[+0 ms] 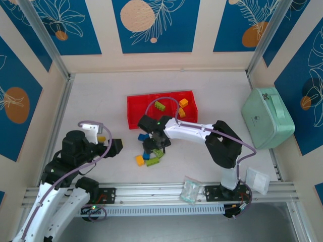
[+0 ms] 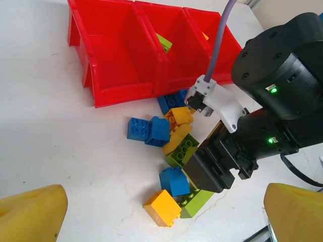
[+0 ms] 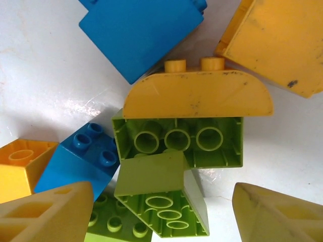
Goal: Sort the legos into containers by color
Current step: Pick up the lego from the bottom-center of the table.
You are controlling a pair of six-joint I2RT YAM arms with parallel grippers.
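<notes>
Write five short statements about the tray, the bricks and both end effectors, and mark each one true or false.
1. The lime green brick in the red tray lies in its middle compartment. True.
2. The left end effector grips an orange-yellow brick. False: it is open, holds nothing and sits apart from the loose bricks.
3. The right end effector hangs over the loose bricks on the near side of the tray. True.
4. The mint green case stands left of the tray. False: it stands to the right.
5. Blue bricks lie in the tray's right compartment. False: orange-yellow bricks lie there.
</notes>
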